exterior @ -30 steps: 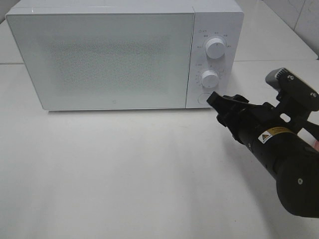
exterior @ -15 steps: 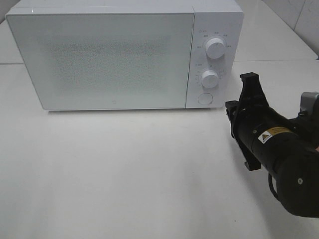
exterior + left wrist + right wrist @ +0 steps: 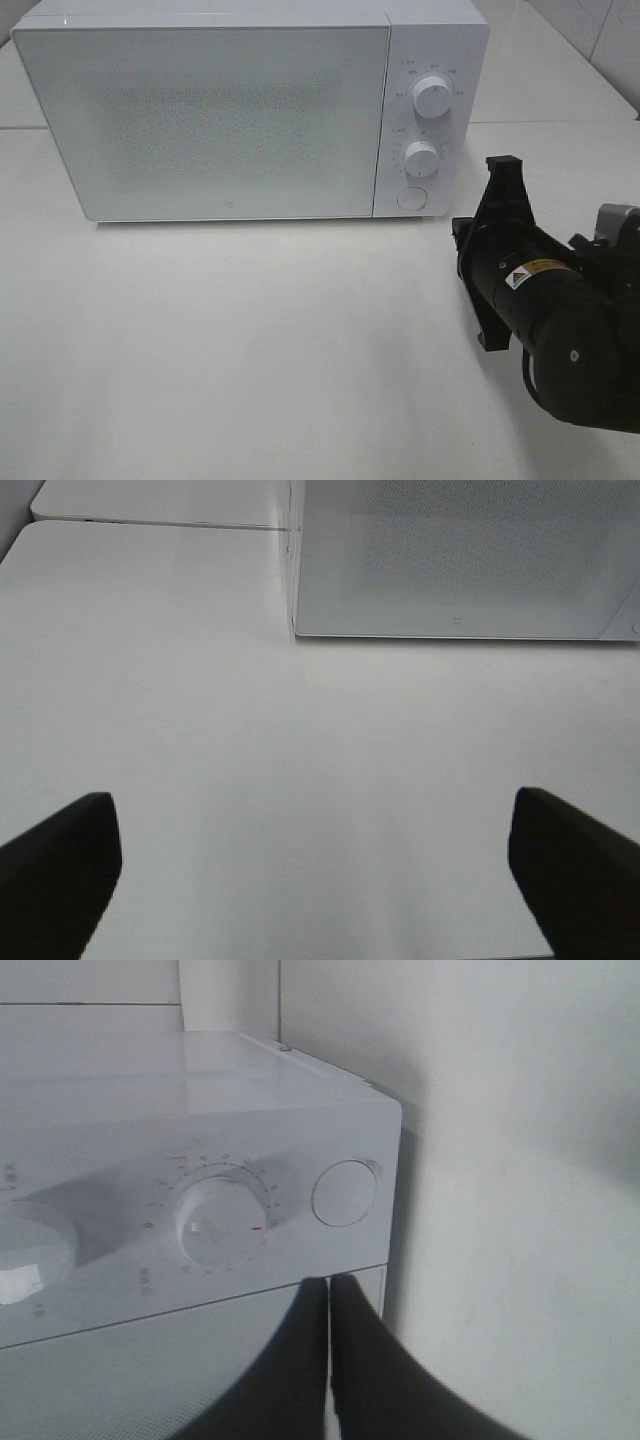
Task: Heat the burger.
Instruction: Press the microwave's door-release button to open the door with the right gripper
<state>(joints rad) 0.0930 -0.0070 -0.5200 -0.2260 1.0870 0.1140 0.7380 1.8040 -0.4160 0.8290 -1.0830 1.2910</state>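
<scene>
No burger anywhere in shot, folks: not on the white worktop (image 3: pixel 250 350), not in either set of jaws. If it is here at all, it would be behind the shut, speckled frosted door (image 3: pixel 200 120) of the boxy white microwave oven (image 3: pixel 440 40) standing along the worktop's far edge. The door hides its inside, so I cannot tell.

Out from there, the control strip at the oven's right end: upper white dial (image 3: pixel 432 97), lower white dial (image 3: pixel 421 158), and under them the round flat push button (image 3: pixel 409 198).

Now the black right arm (image 3: pixel 530 290), over the worktop's right edge. The right jaws are pressed together, empty, black fingertips (image 3: pixel 312 1300) touching. Their long axis aims at the control strip, with the button just ahead and apart from the tips, no contact.

The left jaws gape wide, holding nothing. Their dark fingers (image 3: pixel 60 860) hang over bare worktop toward the near-left corner, well apart from the oven.

So the right arm is clearly the nearer one. My read: a closed-tip poke at that button, or a nudge of the lower dial, comes next.
</scene>
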